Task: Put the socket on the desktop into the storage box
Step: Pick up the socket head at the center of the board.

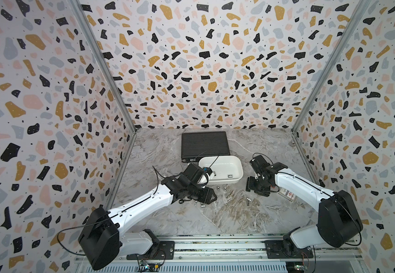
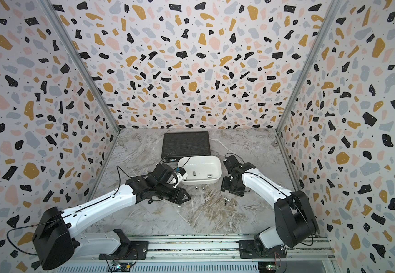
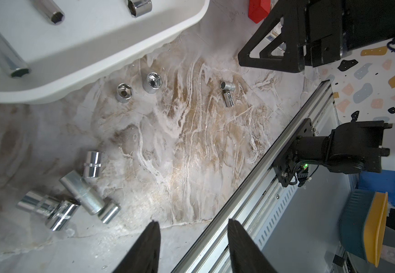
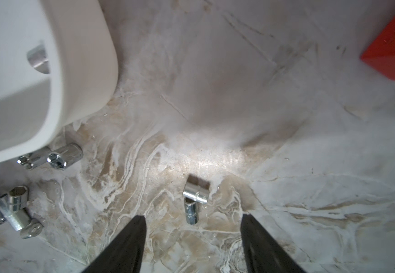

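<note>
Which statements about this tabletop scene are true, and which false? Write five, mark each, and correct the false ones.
1. The storage box already holds sockets. True.
2. The left gripper is shut on a socket. False: the left gripper is open, empty.
3. Two sockets stand upright on the desktop near the box. True.
4. The black ribbed case lies between the box and the arms' bases. False: the black ribbed case lies behind the box.
5. The right gripper is open. True.

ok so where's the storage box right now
In both top views the storage box sits centrally on the desktop, just in front of the black ribbed case.
</note>
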Controlling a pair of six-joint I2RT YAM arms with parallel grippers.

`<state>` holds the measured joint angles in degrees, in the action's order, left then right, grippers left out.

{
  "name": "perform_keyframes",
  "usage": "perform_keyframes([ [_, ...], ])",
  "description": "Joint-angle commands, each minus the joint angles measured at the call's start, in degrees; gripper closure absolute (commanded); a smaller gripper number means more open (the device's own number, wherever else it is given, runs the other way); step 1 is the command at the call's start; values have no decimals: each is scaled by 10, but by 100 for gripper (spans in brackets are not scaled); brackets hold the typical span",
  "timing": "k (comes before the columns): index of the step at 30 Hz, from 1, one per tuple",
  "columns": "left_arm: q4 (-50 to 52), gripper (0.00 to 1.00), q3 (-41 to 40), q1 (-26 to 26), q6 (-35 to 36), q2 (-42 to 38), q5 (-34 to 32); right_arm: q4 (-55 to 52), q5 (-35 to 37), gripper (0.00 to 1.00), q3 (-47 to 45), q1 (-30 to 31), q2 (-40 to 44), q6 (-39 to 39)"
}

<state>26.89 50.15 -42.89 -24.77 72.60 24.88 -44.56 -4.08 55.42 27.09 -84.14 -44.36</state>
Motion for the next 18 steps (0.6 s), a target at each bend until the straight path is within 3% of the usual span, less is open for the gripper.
perform_keyframes([
  [1,-25,50,-7,-4,-5,-16,-5,-16,3,32,-8,-2,-15,-44],
  [18,-42,50,-27,-6,-13,-13,-6,6,-36,37,-4,-2,-80,-118],
])
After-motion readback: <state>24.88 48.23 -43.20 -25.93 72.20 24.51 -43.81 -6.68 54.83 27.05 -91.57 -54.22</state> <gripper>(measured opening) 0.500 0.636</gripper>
